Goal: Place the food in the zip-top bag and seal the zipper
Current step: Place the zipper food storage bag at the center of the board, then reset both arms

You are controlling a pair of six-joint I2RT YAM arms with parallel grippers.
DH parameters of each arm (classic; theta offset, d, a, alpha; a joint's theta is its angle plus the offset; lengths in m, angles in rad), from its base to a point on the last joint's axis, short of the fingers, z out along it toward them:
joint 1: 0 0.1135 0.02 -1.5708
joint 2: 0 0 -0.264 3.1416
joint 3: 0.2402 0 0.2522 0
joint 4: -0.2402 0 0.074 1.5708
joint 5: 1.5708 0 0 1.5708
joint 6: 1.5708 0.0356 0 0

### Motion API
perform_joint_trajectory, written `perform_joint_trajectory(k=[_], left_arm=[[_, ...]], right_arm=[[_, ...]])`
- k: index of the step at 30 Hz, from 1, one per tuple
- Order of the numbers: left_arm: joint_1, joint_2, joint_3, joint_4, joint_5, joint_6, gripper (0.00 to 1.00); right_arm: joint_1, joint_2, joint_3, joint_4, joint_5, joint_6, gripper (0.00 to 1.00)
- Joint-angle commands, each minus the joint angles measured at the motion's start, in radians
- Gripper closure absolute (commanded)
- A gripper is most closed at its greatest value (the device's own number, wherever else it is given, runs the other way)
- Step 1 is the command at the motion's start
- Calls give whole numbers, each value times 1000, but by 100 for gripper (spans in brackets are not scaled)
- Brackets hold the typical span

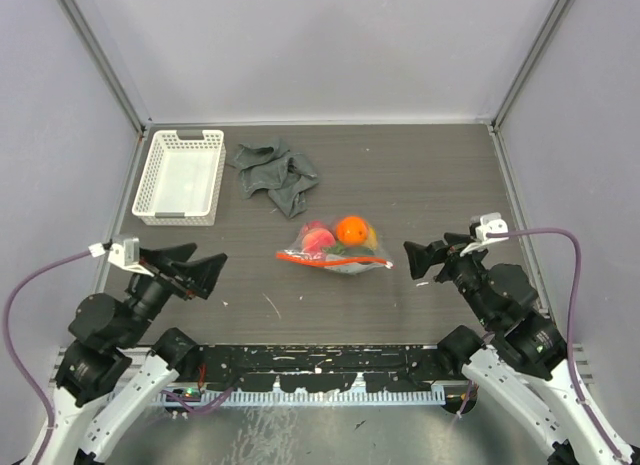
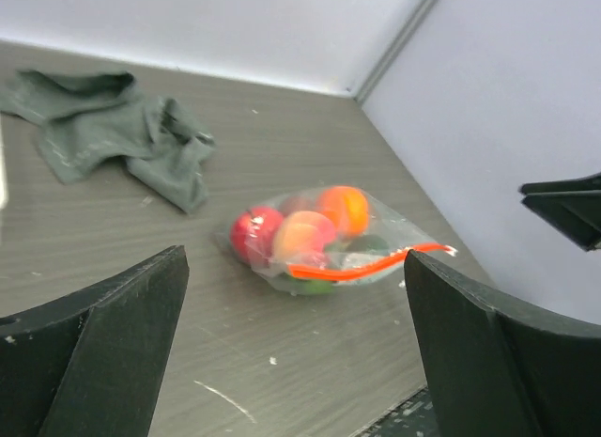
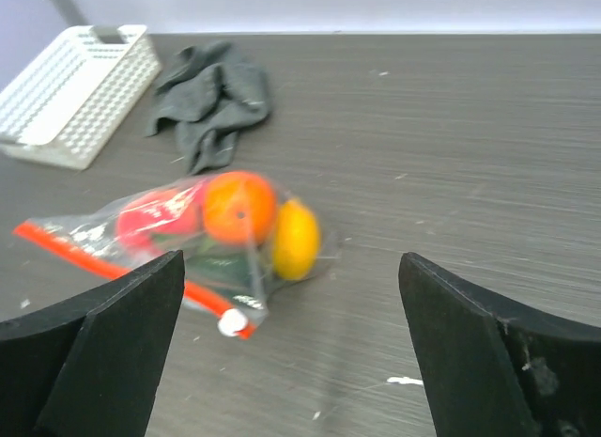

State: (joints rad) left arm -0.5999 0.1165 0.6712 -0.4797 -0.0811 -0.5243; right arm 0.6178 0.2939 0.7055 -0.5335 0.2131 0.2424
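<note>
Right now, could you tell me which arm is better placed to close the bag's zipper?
The right arm, probably: its open jaws sit nearer the bag, beside one end of the zipper; the left arm, jaws also open, is farther off.

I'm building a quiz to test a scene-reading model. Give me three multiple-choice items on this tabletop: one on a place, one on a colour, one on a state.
1. Where does the grey cloth lie?
A) on the table, just right of the white lattice basket
B) inside that basket
C) on the floor

2. What colour is the zipper of the zip-top bag?
A) blue
B) green
C) red-orange

3. How do the left gripper and right gripper stand?
A) both shut on the bag
B) both open, holding nothing
C) one shut on the cloth

Answers:
1. A, the cloth lies crumpled beside the basket's right wall.
2. C, a red-orange strip runs along the bag's mouth.
3. B, both grippers gape wide and stand clear of the bag.
</note>
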Motion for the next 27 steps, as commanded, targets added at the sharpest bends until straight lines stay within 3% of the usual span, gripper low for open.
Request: perform_joint_trajectory(k=[1, 7, 13, 27], left_arm=[[3, 28, 107, -108, -98, 178, 2], [3, 58, 159, -111, -180, 342, 2], [4, 90, 102, -38, -204, 380, 2], [67, 112, 58, -62, -175, 399, 2]], right_arm=[[-2, -6, 50, -26, 250, -93, 0], [-1, -6, 30, -28, 461, -11, 0], [-1, -6, 47, -57, 578, 83, 0], [-1, -6, 45, -64, 555, 84, 0]])
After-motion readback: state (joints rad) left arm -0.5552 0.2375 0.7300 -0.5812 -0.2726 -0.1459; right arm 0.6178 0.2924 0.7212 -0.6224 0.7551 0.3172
